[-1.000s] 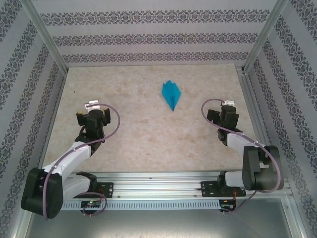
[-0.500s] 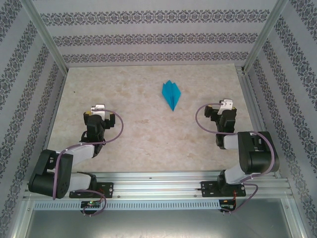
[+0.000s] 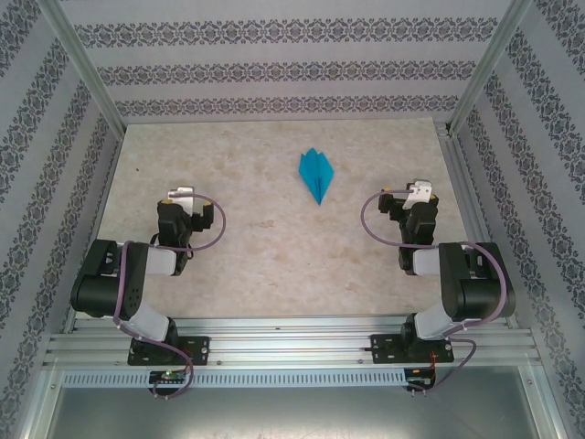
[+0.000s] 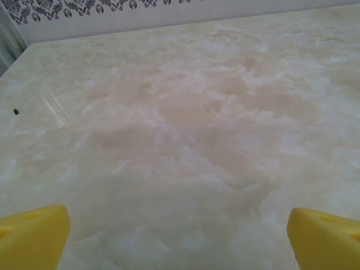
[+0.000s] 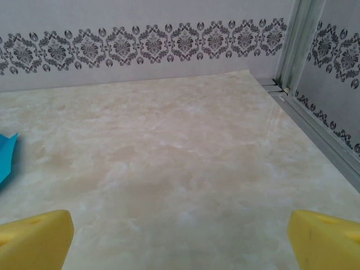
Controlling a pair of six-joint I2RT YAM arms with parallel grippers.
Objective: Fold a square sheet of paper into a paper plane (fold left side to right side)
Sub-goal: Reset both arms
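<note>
Marbled tabletop [image 3: 256, 261] bearing the paper plane [image 3: 316, 172], tip toward the arms; left tool [image 4: 179, 239] and right tool [image 5: 180, 239] both wide open, empty.

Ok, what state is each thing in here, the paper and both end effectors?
paper plane: folded into a pointed dart, lying on the table, nothing touching it.
left end effector: open, empty, apart from the plane.
right end effector: open, empty, apart from the plane.
</note>
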